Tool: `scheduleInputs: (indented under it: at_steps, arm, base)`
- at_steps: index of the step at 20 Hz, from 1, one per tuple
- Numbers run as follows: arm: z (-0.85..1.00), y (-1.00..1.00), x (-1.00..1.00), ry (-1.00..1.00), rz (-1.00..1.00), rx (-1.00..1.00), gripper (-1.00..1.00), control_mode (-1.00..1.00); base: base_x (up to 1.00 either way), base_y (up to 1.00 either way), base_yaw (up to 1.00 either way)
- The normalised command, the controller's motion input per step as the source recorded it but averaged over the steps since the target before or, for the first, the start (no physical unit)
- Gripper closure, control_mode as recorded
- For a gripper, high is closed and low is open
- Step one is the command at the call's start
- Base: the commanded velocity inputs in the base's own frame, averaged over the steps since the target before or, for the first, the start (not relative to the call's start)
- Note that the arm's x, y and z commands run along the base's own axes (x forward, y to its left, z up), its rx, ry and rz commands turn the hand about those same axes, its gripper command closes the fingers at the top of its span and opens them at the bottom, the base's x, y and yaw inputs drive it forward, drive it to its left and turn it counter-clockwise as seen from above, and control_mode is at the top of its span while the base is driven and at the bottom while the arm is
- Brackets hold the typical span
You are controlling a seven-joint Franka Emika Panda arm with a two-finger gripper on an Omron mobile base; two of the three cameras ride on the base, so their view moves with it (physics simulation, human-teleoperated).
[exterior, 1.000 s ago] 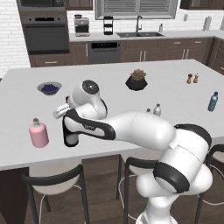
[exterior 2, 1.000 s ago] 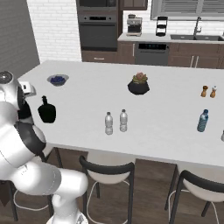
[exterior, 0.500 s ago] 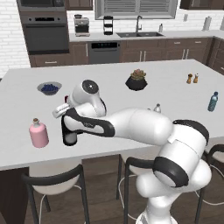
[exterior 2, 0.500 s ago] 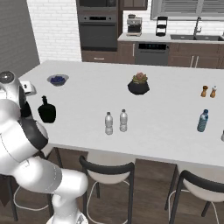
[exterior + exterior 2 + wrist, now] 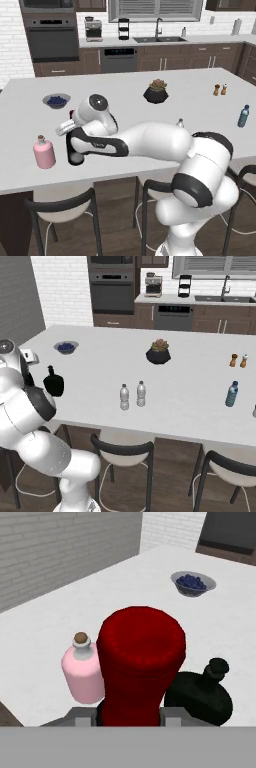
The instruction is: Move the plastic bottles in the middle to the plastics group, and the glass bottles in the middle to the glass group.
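Wine bottle upright, gripped in pincer

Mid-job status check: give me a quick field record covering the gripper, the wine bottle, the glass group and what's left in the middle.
wine bottle: red neck held, between the glass group's two bottles in the hand view
gripper: fingers either side of the red neck, shut on it
pink bottle: upright, corked
black flask: upright, close beside the wine bottle
clear bottles: two, upright, side by side mid-counter
blue bottle: upright, towards the counter's right end
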Motion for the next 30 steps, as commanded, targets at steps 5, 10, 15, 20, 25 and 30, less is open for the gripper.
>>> scheduleInputs:
  at_steps: [5,10,15,20,25,30]
  arm:
    - [-0.06,0.03,0.05,0.0,0.0,0.0,1.0,-1.0]
    - [-0.37,0.0,0.12,0.0,0.0,0.0,1.0,-1.0]
    - [-0.45,0.0,0.09,0.0,0.0,0.0,1.0,-1.0]
    - [-0.27,0.0,0.0,0.0,0.0,0.0,1.0,-1.0]
    - [-0.11,0.06,0.06,0.0,0.0,0.0,1.0,-1.0]
    - [0.06,0.31,0.51,0.0,0.0,0.0,1.0,-1.0]
  base:
    - [0.0,0.0,0.0]
    - [0.0,0.0,0.0]
    - [0.0,0.0,0.0]
    - [0.0,0.0,0.0]
    - [0.0,0.0,0.0]
    - [0.0,0.0,0.0]
